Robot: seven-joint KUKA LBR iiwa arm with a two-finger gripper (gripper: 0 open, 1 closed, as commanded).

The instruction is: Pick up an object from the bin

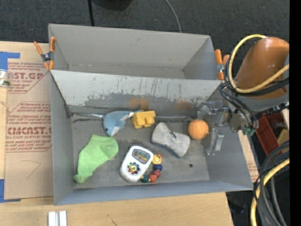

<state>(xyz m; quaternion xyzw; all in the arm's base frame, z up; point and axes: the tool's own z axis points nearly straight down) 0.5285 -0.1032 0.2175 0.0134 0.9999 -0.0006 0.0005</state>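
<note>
**Operator:** Where is my claw?

**Spotter:** Your claw (214, 132) is low at the right end of the bin (141, 86), close under the back wall. The arm's orange cover (263, 62) and yellow cables (237, 55) are over the right rim.

**Operator:** Open or closed?

**Spotter:** You can't tell from this angle (the metal parts overlap too much). Nothing is plainly in its grasp.

**Operator:** What's nearest?

**Spotter:** An orange ball (198, 129), round and plain, just beside the claw on its left. I can't say whether they touch. Close on the ball's left lies a grey lump (170, 139) of soft stuff.

**Operator:** And the rest?

**Spotter:** Along the back wall you have a yellow block toy (143, 119) and a blue soft toy (116, 121) right against it. Toward the front sits a white toy phone (135, 163) with a coloured face and some coloured beads (154, 171) at its right side. A green cloth (96, 154) lies in the front left corner.

**Operator:** Any writing?

**Spotter:** The phone's face has small marks, but they're too small to read.
</note>
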